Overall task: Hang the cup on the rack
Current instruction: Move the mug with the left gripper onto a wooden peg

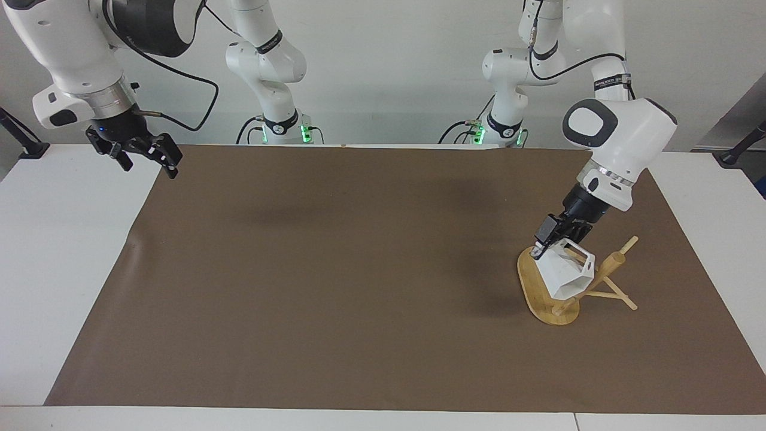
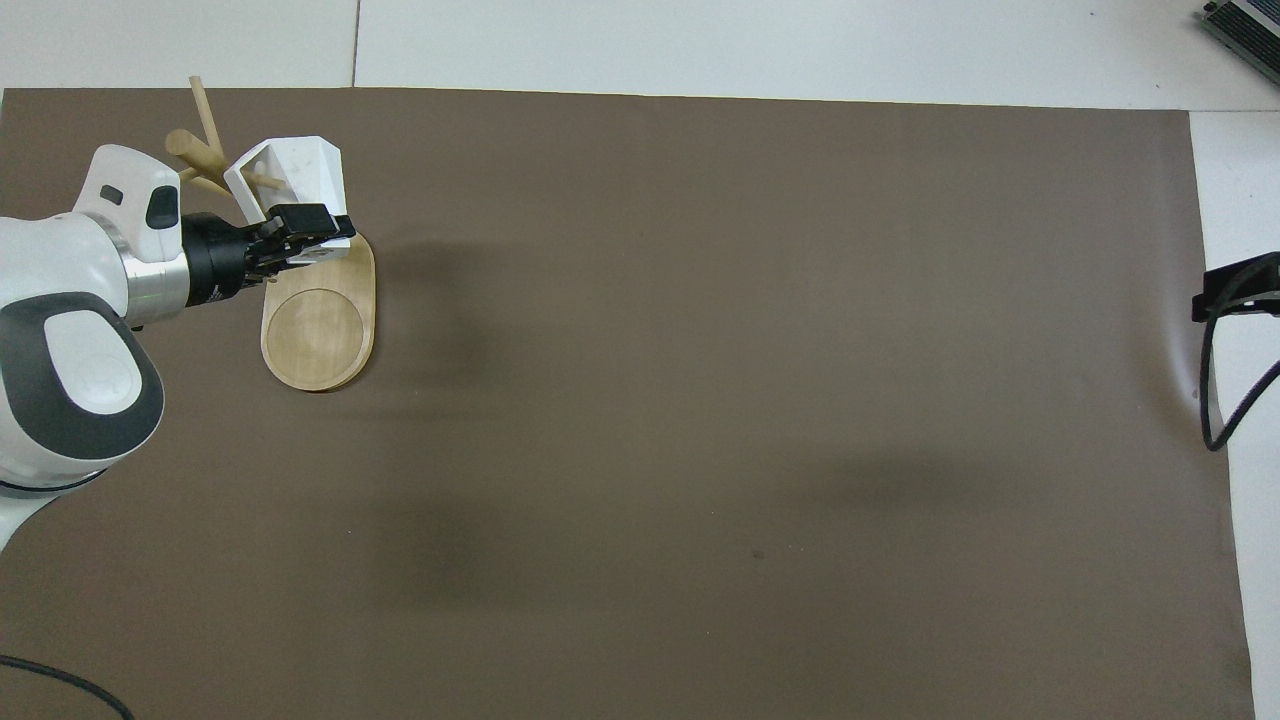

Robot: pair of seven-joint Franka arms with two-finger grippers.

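The right gripper (image 1: 143,154) hangs over the desk (image 1: 60,251) edge, jaws wide open and holding nothing. The left arm bends down, its gripper (image 1: 547,242) pinching the cup (image 1: 565,276) tight, tipped against the rack (image 1: 553,299) and its pegs.

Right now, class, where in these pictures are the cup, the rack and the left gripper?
cup (image 1: 565,276), facing view, on its white faceted side.
rack (image 2: 318,325), overhead view, on its flat oval base.
left gripper (image 1: 546,244), facing view, between its fingertips at the cup.
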